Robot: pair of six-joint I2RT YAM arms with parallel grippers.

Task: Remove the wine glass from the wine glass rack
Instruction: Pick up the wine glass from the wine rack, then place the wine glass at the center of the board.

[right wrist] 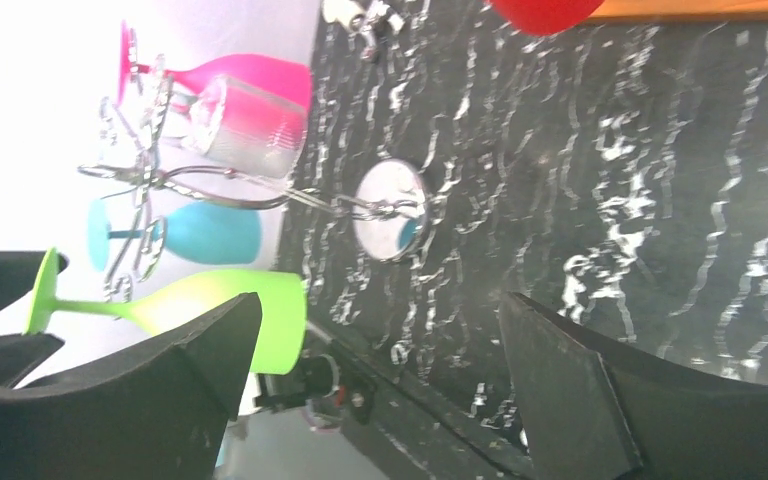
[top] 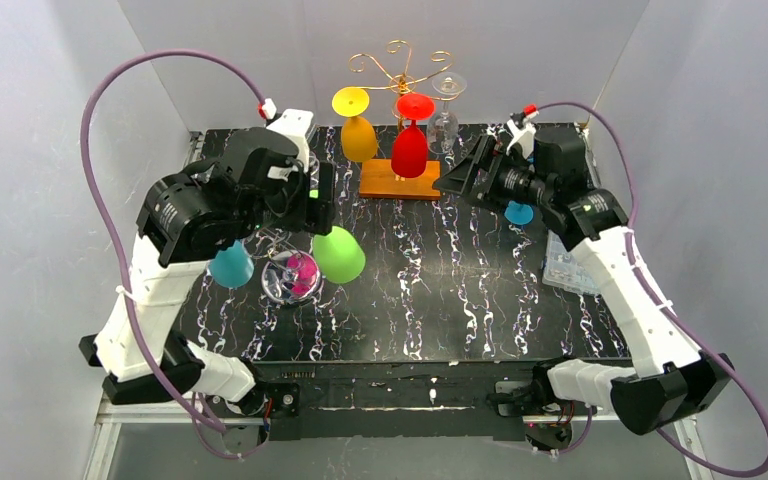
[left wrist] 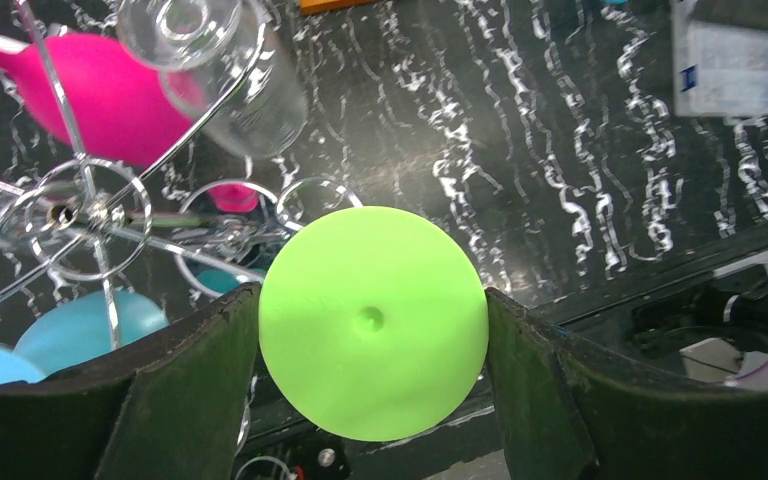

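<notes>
- Your left end effector [left wrist: 370, 296] is pinching the green wine glass [top: 338, 255] by the rim of its round foot [left wrist: 380, 385], with one finger pressing on each side.
- Your right end effector [right wrist: 376, 305] is hovering wide open and empty over the bench [top: 440, 300].
- The glass is hanging at the silver wire rack [left wrist: 90, 210] on your left; whether its stem is clear of the wire cannot be told.
- Risk: a pull in the wrong direction is likely to snag the stem and drag the light rack over.
- Risk: the smooth foot may be slipping from an edge-only grip, or the bowl may be swinging into the pink glass [left wrist: 100, 110].
- The glass is pointing foot up and mouth down, with its long axis running near upright.
</notes>
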